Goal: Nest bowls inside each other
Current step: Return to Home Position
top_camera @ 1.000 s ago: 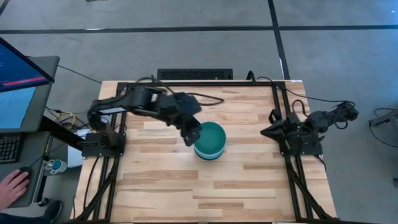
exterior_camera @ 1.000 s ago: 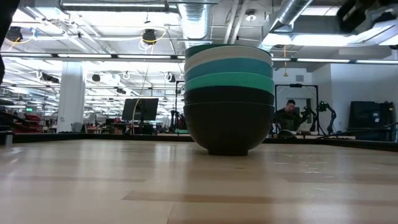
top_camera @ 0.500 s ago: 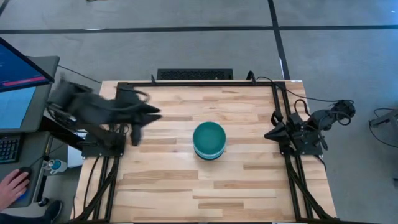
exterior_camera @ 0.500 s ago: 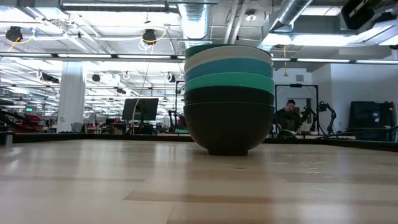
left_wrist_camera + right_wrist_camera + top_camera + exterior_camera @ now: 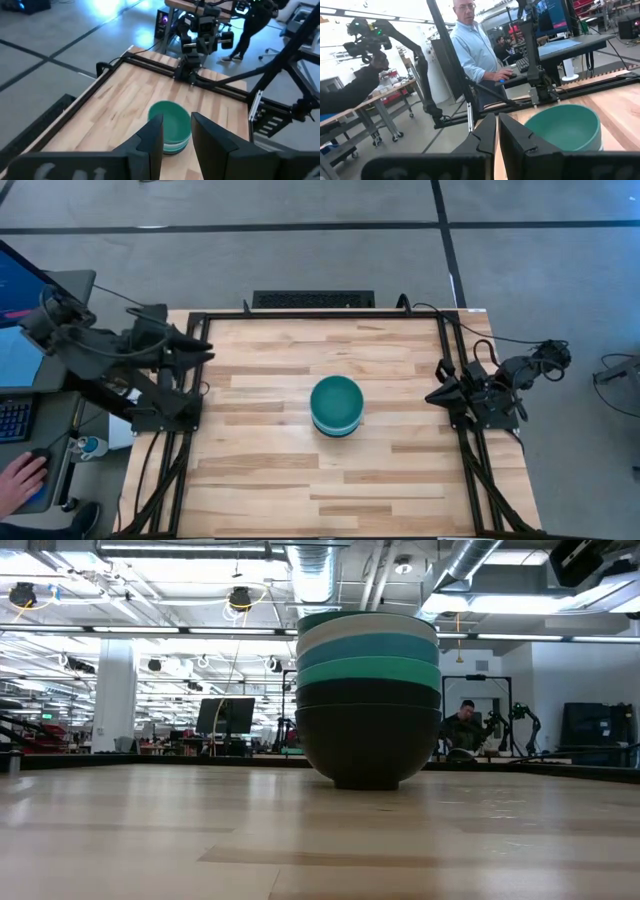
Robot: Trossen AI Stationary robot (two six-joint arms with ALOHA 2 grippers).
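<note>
Bowls (image 5: 336,406) all nested, one stack mid-table (image 5: 260,470), teal-green on top. Left gripper (image 5: 203,353) over left edge, fingers slightly spread. Right gripper (image 5: 432,394) at right edge, fingers seemingly pressed together.

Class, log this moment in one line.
bowls: one nested stack, table centre | left gripper: open, left edge | right gripper: shut, right edge

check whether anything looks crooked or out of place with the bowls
Nothing stands out. The bowls sit nested in one upright, even stack mid table, green bowl on top, nothing spilled. The left gripper and right gripper are at the sides, clear of it.
</note>
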